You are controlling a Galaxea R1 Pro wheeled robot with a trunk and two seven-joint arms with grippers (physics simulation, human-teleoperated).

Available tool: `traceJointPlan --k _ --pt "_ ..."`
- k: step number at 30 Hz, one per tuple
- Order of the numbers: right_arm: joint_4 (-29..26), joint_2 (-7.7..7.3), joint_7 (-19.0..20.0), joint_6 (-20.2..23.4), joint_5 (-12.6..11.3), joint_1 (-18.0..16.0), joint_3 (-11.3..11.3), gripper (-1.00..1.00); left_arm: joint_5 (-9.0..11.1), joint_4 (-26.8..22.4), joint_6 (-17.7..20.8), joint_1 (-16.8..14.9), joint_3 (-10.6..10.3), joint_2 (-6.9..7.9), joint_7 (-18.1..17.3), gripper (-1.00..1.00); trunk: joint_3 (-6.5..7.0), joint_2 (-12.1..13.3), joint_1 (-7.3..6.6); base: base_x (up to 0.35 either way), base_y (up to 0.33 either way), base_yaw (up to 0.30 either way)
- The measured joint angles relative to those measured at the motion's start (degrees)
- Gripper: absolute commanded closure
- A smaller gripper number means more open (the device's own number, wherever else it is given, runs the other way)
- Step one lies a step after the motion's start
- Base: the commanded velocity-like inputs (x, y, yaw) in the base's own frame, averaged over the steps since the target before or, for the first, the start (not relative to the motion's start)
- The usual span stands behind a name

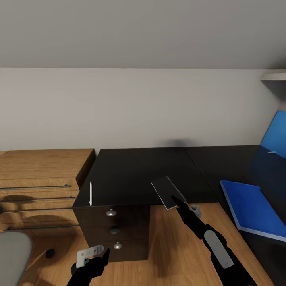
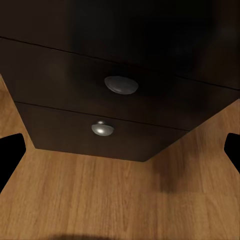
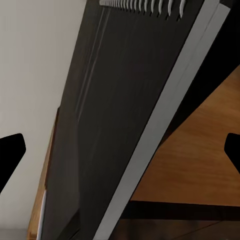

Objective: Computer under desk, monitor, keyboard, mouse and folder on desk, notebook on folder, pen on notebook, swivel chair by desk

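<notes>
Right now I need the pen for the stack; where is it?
In the head view the pen lies on the desk at its front left corner, above the drawer unit, left of the notebook.

Desk [image 1: 135, 171] dead ahead against the wall, cabinet [image 1: 39, 174] on its left.
Pen [image 1: 90, 193] on the desk's front left corner, above the drawers [image 1: 115, 230]; notebook [image 1: 167, 192] at the front edge, by the open right gripper [image 1: 177, 200]; folder [image 1: 254, 208] on the right wing; chair [image 1: 14, 254] low left.
</notes>
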Motion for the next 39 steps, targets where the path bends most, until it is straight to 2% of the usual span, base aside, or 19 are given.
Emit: traceJointPlan --k 19,20,39 --pt "0.0 0.0 0.0 0.0 0.0 0.0 0.0 -1.0 0.0 0.0 0.0 0.0 0.0 0.0 0.0 -1.0 0.0 0.0 0.0 0.0 0.0 0.0" --pt "0.0 0.0 0.0 0.0 0.0 0.0 0.0 1.0 0.0 0.0 0.0 0.0 0.0 0.0 0.0 -1.0 0.0 0.0 0.0 0.0 0.0 0.0" --pt "-0.3 -0.01 0.4 0.5 -0.9 0.0 0.0 1.0 0.0 0.0 0.0 0.0 0.0 0.0 0.0 -1.0 -0.01 0.0 -0.02 0.0 0.0 0.0"
